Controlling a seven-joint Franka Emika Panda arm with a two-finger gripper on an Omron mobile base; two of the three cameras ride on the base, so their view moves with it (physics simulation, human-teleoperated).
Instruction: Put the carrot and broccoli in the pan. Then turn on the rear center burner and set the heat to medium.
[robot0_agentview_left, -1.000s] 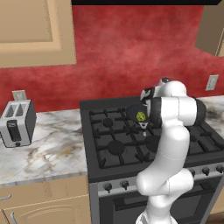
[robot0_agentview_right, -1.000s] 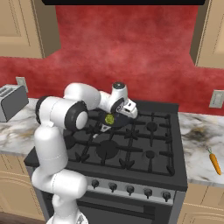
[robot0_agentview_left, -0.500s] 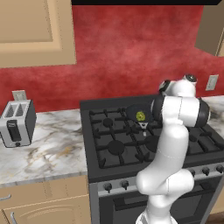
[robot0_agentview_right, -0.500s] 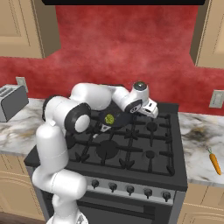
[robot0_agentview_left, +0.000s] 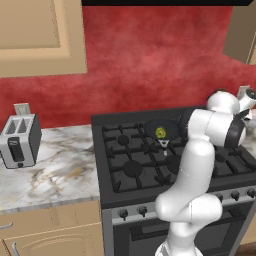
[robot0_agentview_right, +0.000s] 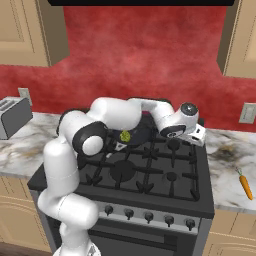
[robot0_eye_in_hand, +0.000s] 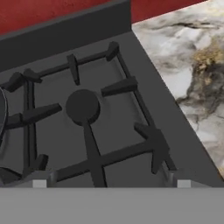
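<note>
The gripper (robot0_agentview_right: 200, 134) is held wide apart with nothing in it, above the stove's right rear burner (robot0_eye_in_hand: 82, 106). The broccoli (robot0_agentview_left: 161, 132) is sat in the pan (robot0_agentview_left: 172, 127) mid-stove. The carrot (robot0_agentview_right: 245, 184) is left on the right counter (robot0_agentview_right: 225, 170).

Carrot (robot0_agentview_right: 245, 185) lies unobstructed — marble counter (robot0_agentview_right: 227, 172) around it.
</note>
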